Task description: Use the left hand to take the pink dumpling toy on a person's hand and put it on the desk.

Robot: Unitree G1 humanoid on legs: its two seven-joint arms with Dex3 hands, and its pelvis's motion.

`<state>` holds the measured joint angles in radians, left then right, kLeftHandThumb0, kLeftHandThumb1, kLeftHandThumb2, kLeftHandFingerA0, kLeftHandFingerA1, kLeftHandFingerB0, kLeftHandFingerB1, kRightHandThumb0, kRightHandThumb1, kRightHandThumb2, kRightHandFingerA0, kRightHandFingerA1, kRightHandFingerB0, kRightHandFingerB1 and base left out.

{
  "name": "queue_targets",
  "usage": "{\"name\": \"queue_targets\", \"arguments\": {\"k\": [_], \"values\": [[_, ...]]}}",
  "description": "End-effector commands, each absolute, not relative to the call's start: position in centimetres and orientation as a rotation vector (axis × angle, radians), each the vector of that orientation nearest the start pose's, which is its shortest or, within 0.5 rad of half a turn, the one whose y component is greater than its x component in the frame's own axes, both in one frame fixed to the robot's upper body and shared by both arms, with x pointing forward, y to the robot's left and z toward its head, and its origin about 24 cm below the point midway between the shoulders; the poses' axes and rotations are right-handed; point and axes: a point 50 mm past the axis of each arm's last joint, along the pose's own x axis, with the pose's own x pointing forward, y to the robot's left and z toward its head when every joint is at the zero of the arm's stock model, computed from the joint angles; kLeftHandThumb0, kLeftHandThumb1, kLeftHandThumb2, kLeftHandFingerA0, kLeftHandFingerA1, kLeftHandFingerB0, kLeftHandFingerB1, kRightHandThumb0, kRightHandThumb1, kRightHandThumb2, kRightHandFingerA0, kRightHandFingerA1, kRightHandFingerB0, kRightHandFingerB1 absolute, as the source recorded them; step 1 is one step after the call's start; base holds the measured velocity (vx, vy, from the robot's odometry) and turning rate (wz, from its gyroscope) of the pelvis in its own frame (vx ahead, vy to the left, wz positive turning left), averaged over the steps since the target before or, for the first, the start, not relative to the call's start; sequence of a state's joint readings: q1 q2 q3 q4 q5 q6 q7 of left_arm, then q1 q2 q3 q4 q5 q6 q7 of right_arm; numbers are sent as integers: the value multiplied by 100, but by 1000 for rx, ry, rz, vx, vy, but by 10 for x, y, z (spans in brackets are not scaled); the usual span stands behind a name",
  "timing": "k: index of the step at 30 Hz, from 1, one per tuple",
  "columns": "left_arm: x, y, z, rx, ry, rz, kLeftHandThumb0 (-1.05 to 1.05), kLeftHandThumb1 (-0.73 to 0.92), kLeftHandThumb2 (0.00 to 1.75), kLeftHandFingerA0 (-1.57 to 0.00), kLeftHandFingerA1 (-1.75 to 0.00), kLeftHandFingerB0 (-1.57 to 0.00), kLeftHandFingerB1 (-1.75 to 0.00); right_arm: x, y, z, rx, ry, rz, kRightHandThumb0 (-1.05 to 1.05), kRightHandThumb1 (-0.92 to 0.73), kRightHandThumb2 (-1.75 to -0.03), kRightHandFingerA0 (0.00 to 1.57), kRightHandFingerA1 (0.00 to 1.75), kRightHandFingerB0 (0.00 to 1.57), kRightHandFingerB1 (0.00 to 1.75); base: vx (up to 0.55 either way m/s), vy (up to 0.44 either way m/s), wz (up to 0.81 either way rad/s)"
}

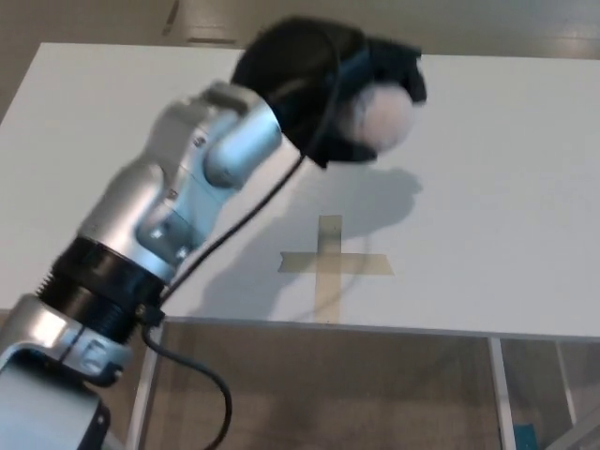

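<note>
My left hand (323, 89) is raised above the white desk (487, 187), blurred by motion. Its black fingers are closed around the pale pink dumpling toy (382, 117), which shows at the right side of the hand. The toy is off the desk surface, and its shadow falls on the desk below. My silver left forearm (169, 206) runs from the lower left up to the hand. No person's hand shows. My right hand is out of the picture.
A cross of tan tape (328, 262) is stuck on the desk near its front edge. A black cable (244, 225) hangs along my forearm. Floor shows below the desk's front edge.
</note>
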<state>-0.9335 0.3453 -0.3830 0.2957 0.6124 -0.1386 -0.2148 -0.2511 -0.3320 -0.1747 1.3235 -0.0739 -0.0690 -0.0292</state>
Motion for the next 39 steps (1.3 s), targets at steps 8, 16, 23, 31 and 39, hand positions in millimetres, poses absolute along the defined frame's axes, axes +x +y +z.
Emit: {"name": "queue_targets", "arguments": {"k": [8, 16, 23, 31, 39], "values": [[340, 131, 322, 1125, -841, -214, -30, 71, 64, -75, -144, -85, -63, 174, -287, -118, -243, 985, -290, -24, -74, -62, 57, 43, 49, 40, 0, 0, 0], [349, 190, 301, 1159, -734, -108, -26, 70, 63, -79, -141, -86, -64, 173, -288, -118, -245, 984, -290, -23, -74, -62, 57, 43, 50, 40, 0, 0, 0], [367, 219, 258, 1235, -533, -86, -26, 72, 64, -75, -149, -85, -65, 173, -288, -118, -258, 983, -281, -23, -74, -62, 57, 43, 49, 40, 0, 0, 0], [381, 229, 207, 1266, -328, -114, -29, 74, 64, -78, -141, -82, -54, 172, -287, -119, -239, 984, -296, -23, -74, -62, 58, 43, 51, 41, 0, 0, 0], [383, 218, 150, 1308, -190, -197, -26, 74, 63, -69, -153, -83, -56, 172, -286, -119, -233, 981, -288, -24, -74, -62, 57, 43, 49, 40, 0, 0, 0]]}}
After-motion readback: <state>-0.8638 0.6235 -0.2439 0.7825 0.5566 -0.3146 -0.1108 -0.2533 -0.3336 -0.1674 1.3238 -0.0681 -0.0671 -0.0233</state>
